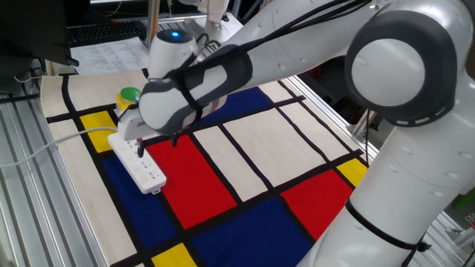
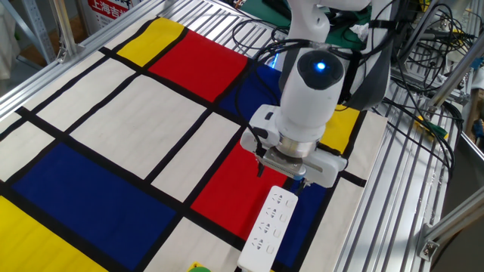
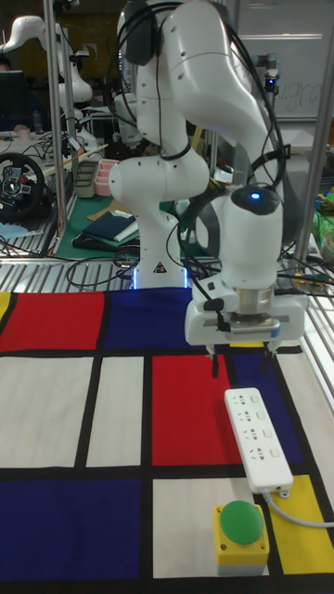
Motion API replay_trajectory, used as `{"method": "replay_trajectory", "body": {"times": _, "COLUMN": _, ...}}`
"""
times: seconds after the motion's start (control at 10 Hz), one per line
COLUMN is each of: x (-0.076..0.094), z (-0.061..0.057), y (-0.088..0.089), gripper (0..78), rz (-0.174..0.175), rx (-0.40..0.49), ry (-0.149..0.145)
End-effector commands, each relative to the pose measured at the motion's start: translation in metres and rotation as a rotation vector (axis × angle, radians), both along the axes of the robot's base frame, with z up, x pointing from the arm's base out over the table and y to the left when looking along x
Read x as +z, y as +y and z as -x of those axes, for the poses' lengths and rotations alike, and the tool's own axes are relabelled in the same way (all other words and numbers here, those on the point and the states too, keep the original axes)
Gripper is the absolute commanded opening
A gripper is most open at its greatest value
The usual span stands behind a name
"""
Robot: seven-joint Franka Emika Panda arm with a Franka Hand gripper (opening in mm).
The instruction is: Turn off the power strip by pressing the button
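Note:
The white power strip [image 3: 258, 436] lies on the coloured mat, its grey cable leaving the end nearest the green button. It also shows in both fixed views [image 1: 139, 163] [image 2: 269, 226]. I can pick out its small pale buttons in the tall view. My gripper [image 3: 241, 360] hangs well above the mat by the strip's far end, clear of it. Its two dark fingers [image 3: 214, 362] stand apart with nothing between them. One fixed view has the gripper [image 1: 157, 146] over the strip's cable-side half, and the other has the gripper [image 2: 280, 177] just past the strip's end.
A green dome button on a yellow base [image 3: 241, 527] stands close to the strip's cable end, and peeks out behind the arm [image 1: 129, 96]. The grey cable [image 1: 52, 144] runs off the mat's left edge. Metal rails surround the mat [image 2: 113, 113].

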State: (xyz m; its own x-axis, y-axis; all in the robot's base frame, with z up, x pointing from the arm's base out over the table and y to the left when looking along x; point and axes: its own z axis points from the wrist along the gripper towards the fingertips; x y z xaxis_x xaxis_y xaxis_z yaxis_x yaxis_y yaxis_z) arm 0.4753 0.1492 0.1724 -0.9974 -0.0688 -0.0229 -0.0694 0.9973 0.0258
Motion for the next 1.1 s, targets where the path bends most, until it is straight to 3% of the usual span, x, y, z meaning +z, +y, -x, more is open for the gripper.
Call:
{"method": "replay_trajectory", "body": {"times": 0.1, "x": 0.021, "z": -0.009, "y": -0.009, "gripper": 77.4, "rz": -0.001, "rx": 0.019, "ry": 0.011}}
{"method": "replay_trajectory", "body": {"times": 0.5, "x": 0.044, "z": -0.018, "y": -0.024, "gripper": 77.4, "rz": 0.008, "rx": 0.032, "ry": 0.051}}
{"method": "replay_trajectory", "body": {"times": 0.9, "x": 0.068, "z": -0.021, "y": -0.041, "gripper": 77.4, "rz": 0.084, "rx": 0.043, "ry": 0.064}}
{"method": "replay_trajectory", "body": {"times": 1.1, "x": 0.081, "z": -0.024, "y": -0.052, "gripper": 77.4, "rz": 0.084, "rx": 0.044, "ry": 0.072}}
